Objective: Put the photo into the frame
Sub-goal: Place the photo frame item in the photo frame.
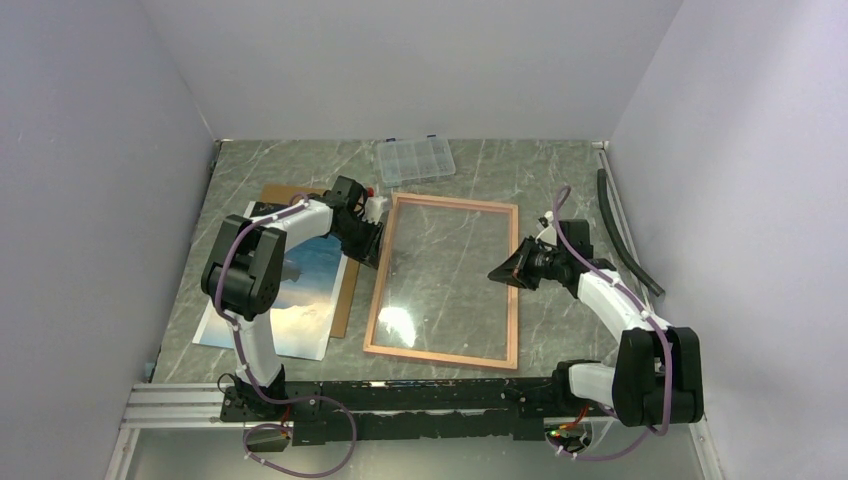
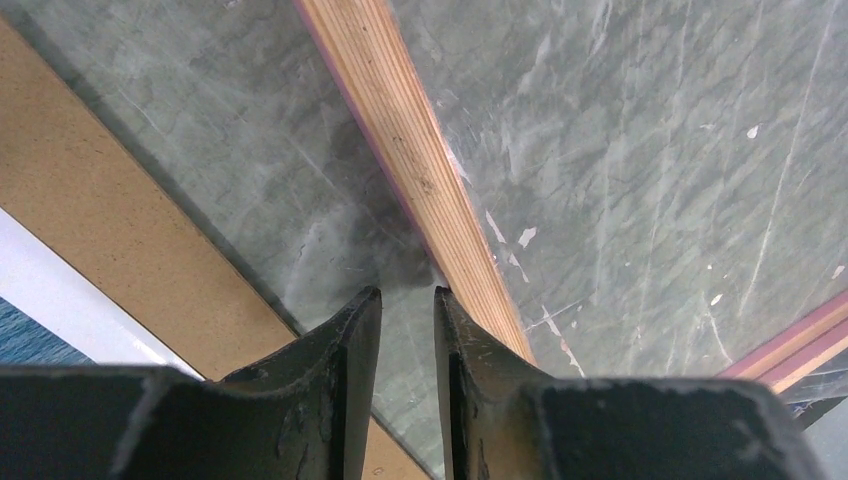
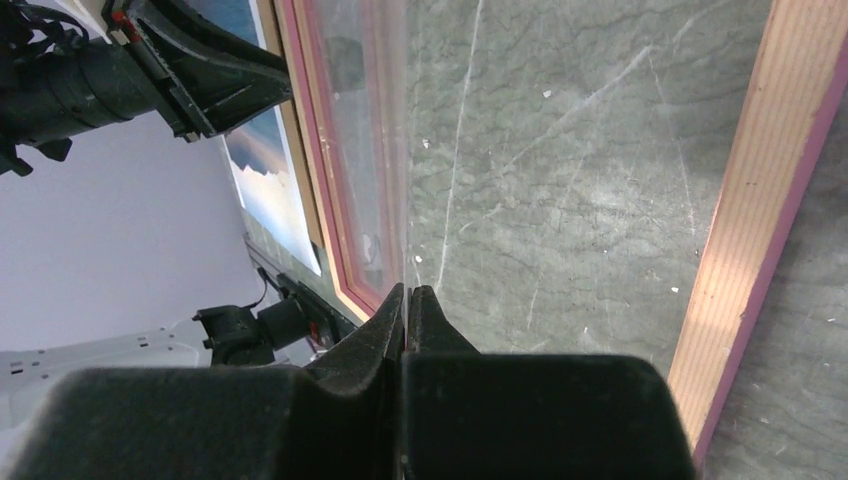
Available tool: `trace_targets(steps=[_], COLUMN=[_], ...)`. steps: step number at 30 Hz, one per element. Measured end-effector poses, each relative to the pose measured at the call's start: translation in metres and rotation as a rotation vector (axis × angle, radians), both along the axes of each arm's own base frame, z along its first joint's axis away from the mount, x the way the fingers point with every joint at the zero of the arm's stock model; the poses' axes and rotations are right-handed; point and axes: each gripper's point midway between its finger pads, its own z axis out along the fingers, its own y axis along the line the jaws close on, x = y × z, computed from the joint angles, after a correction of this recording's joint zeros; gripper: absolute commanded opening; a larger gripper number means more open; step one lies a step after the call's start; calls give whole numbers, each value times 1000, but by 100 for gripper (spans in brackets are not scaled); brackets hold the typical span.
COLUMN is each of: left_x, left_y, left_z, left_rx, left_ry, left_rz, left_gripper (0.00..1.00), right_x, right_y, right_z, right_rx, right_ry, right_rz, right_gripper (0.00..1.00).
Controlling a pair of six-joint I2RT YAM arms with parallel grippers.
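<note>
The surface (image 1: 560, 180) is carrying the frame (image 1: 440, 357), lying flat and empty. The photo (image 1: 305, 310) is lying just left of it on a brown board (image 1: 345, 300). The left tool (image 2: 408, 292), narrowly parted and gripping nothing, is resting against the frame's left rail. The right tool (image 3: 405, 292) is holding the clear pane up by its edge. Judging by this, the pane is being positioned, and next the photo needs fetching. No writing is showing.

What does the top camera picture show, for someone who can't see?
A rectangular pink-bordered picture frame lies on a grey marbled table. The left gripper is at its left edge, the right gripper over its right side, holding up a clear pane. A blue sea photo lies to its left.
</note>
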Motion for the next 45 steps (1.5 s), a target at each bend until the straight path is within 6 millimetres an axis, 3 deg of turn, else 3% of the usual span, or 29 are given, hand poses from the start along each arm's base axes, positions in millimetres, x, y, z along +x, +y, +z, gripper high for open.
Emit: trace_targets(steps=[15, 24, 45], left_x=[-1, -2, -3], left_y=[-1, -2, -3], left_z=[0, -1, -1], left_rx=[-1, 1, 14], left_ry=[-1, -2, -8], left_rz=[-3, -8, -11], left_gripper=[31, 30, 26], right_x=[2, 0, 6], right_y=[-1, -3, 26], right_z=[-6, -19, 55], right_rx=[2, 13, 191], right_ry=[2, -16, -323], right_rz=[-21, -90, -45], right_gripper=[0, 0, 0])
